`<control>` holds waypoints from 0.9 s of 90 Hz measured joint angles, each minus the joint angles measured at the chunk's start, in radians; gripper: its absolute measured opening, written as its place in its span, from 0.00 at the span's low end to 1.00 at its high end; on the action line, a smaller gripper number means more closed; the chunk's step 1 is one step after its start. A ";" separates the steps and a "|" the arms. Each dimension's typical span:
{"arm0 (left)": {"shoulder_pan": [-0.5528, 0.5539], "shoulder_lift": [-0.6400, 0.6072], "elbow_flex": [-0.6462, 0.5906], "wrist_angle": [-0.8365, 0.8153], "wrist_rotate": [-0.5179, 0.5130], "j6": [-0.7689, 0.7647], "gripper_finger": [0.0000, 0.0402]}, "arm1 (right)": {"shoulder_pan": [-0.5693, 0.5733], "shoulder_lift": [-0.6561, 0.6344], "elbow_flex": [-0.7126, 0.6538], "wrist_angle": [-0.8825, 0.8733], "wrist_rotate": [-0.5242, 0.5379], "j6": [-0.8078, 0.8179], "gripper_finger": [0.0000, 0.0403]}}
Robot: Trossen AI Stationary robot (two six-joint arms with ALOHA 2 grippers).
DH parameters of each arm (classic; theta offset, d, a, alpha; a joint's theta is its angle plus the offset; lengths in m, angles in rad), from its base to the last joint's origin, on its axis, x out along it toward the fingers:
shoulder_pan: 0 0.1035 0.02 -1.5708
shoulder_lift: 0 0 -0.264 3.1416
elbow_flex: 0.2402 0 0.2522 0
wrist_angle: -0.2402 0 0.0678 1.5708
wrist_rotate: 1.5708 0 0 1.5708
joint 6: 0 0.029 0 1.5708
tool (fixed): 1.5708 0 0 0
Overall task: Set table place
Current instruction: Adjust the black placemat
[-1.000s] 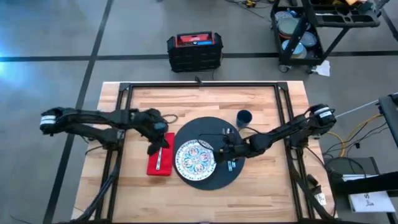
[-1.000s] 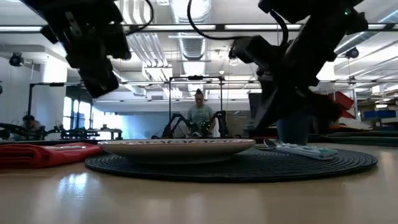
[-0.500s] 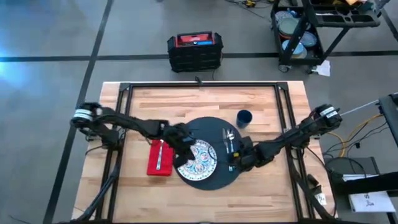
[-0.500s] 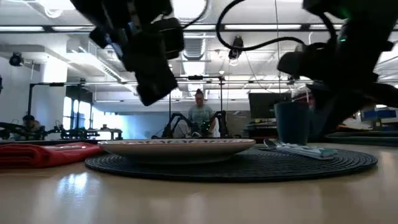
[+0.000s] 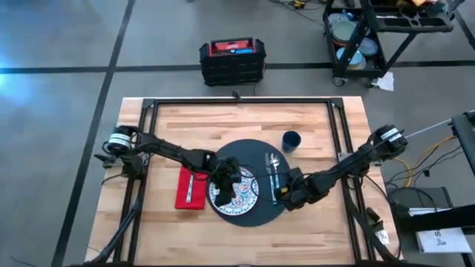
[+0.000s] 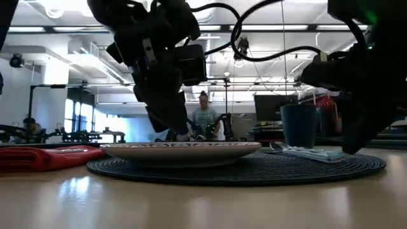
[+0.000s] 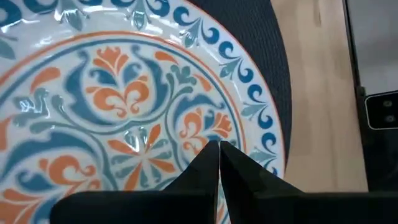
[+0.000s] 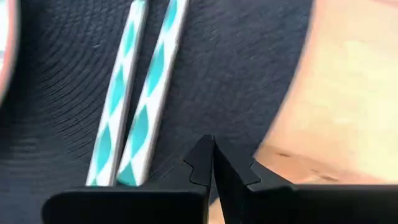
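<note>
Mat (image 5: 256, 211), plate (image 7: 124, 93) beneath closed jaws

Dark jointed arms, seemingly black cables

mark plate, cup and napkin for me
plate (image 7: 124, 106): left wrist view, on the orange and teal pattern at its middle.
cup (image 5: 291, 140): high view, on its dark blue rim, beside the mat.
napkin (image 5: 182, 195): high view, on bare red cloth beside the fork.
</note>
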 joint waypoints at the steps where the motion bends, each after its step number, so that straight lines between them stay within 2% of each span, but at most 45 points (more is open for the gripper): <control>1: 0.001 0.000 0.000 0.000 0.000 0.000 0.00 | 0.001 0.000 -0.001 0.003 -0.001 0.000 0.00; 46: 0.057 0.006 -0.003 -0.031 -0.030 0.023 0.00 | 0.001 0.000 -0.016 0.009 -0.025 -0.037 0.00; 57: 0.058 0.006 -0.003 -0.056 -0.072 0.041 0.00 | 0.001 0.000 -0.017 0.012 -0.025 -0.037 0.00; 81: 0.057 0.006 -0.006 -0.061 -0.077 0.066 0.00 | 0.001 0.000 -0.017 0.018 -0.026 -0.037 0.00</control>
